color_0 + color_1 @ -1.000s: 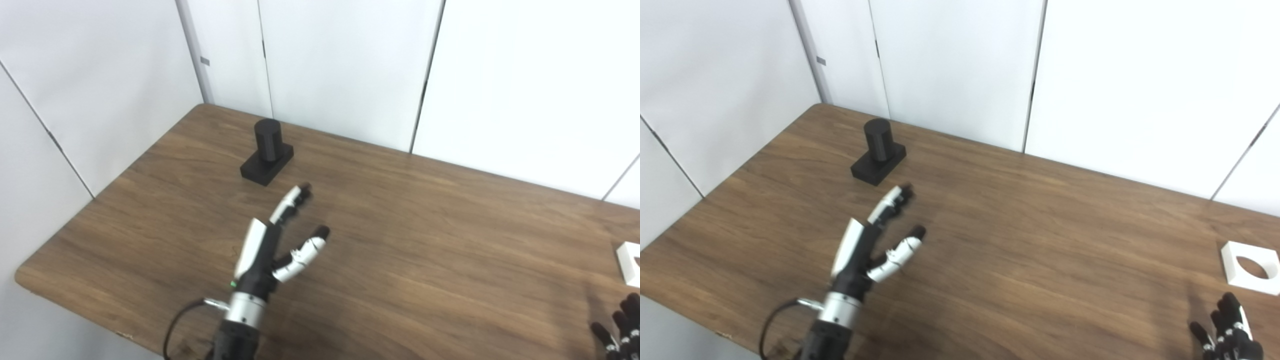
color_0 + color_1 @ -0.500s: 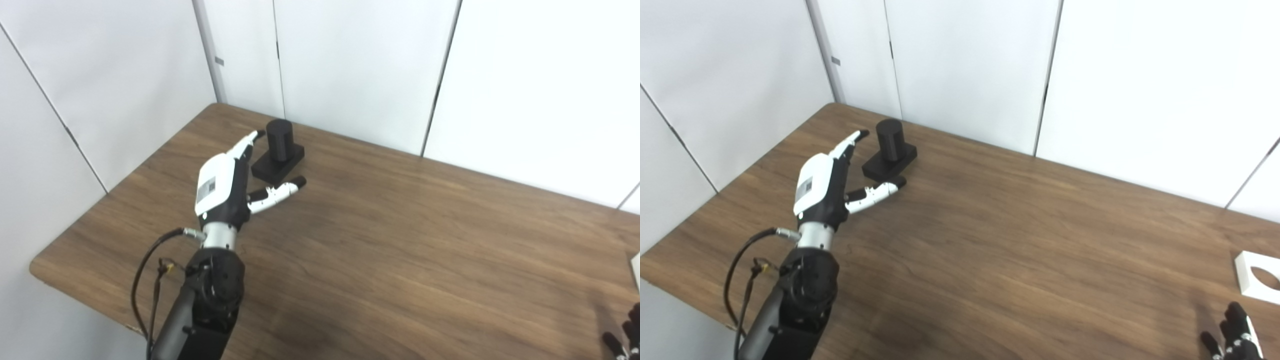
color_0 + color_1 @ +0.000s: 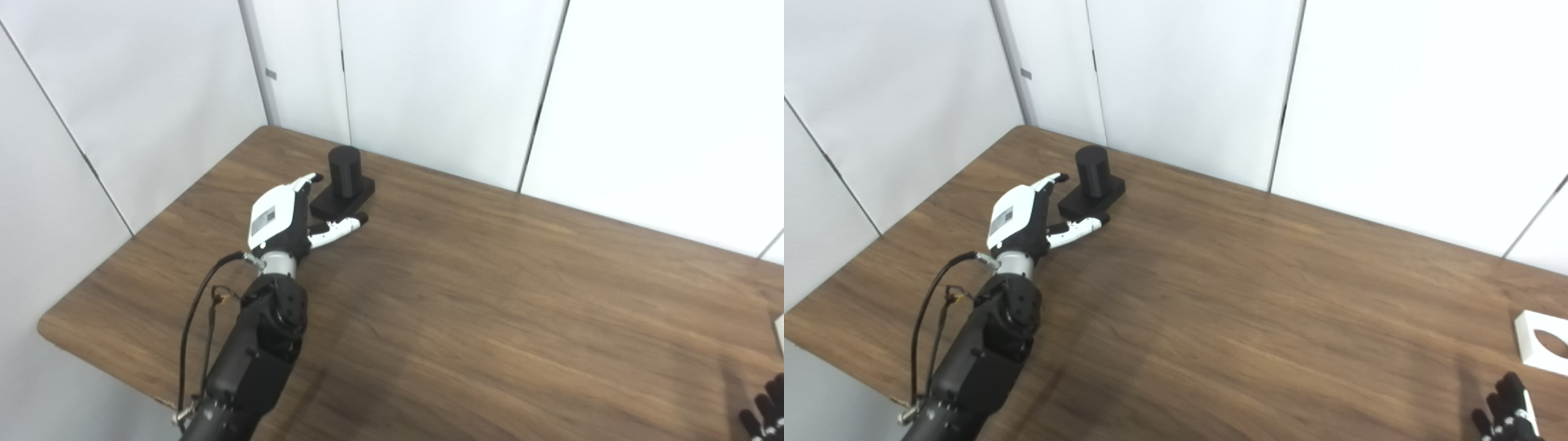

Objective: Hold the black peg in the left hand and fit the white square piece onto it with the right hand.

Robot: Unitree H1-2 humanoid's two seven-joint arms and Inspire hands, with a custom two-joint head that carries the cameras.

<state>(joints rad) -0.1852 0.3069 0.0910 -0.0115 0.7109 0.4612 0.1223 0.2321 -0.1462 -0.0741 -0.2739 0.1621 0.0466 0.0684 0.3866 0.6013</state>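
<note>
The black peg [image 3: 344, 173], a cylinder on an oblong black base, stands upright at the far left of the wooden table [image 3: 490, 294]. My left hand [image 3: 285, 211] is open just in front and left of the base, fingers beside the base's left side and thumb along its near edge; I cannot tell whether they touch it. The white square piece [image 3: 1542, 350] with a round hole lies flat at the table's right edge. Only the fingertips of my right hand [image 3: 1507, 413] show at the bottom right, spread and empty, a little short of the white piece.
White wall panels [image 3: 429, 79] stand close behind the table's far edge and along its left side. The table's rounded left corner [image 3: 46, 324] is near my left forearm [image 3: 257, 355].
My left hand has reached forward and left from mid-table to the peg's base and lowered beside it. The camera has shifted slightly. My right hand has stayed low at the bottom right.
</note>
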